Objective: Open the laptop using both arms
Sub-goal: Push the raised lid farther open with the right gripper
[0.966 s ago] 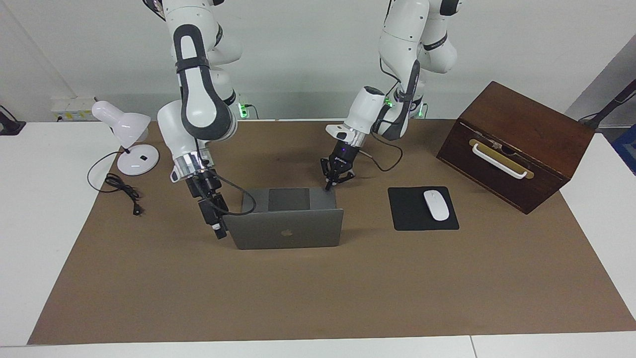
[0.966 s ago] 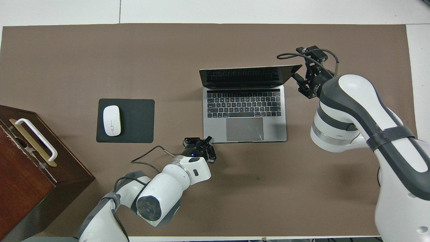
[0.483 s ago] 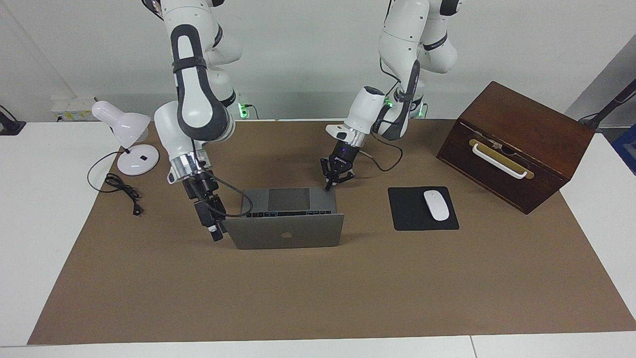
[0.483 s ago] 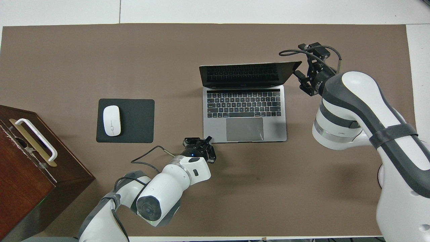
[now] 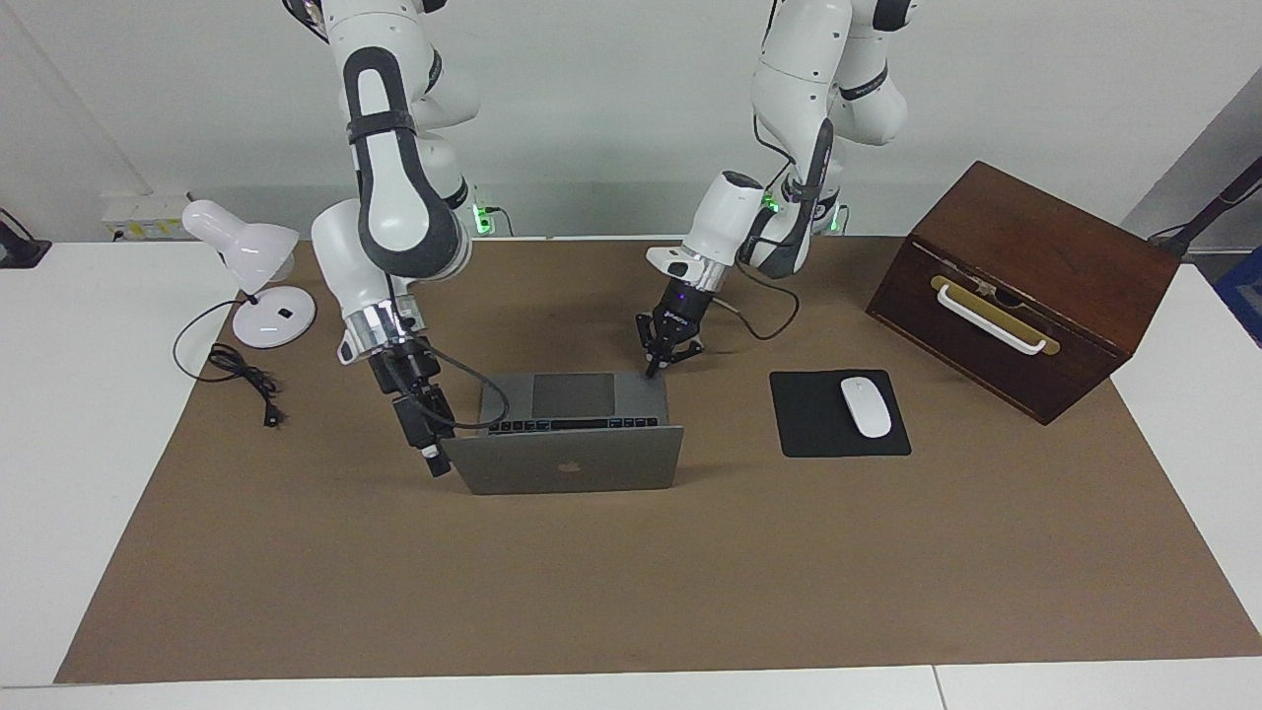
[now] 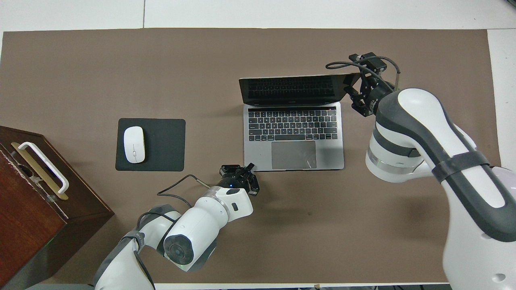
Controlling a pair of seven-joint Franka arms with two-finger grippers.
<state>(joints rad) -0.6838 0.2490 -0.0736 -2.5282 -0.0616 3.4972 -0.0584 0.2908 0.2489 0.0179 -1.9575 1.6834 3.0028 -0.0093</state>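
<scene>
My white worktop (image 5: 79, 473) carries a brown mat (image 5: 631, 572); on it the open laptop (image 5: 572, 463) sits mid-worktop, a black mouse pad (image 5: 818, 434) beside it, a wooden box (image 5: 1025, 286) at my left arm's end, a white lamp (image 5: 251, 286) at my right arm's end.

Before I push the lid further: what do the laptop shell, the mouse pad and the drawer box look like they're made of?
Laptop: likely metal, matte silver-grey shell, even dull sheen. Mouse pad: probably fabric or rubber, flat black, no glare. Box: dark brown wood, lightly glossy, with a white handle on a brass-coloured plate; whether that is plastic or painted metal is unclear.
</scene>
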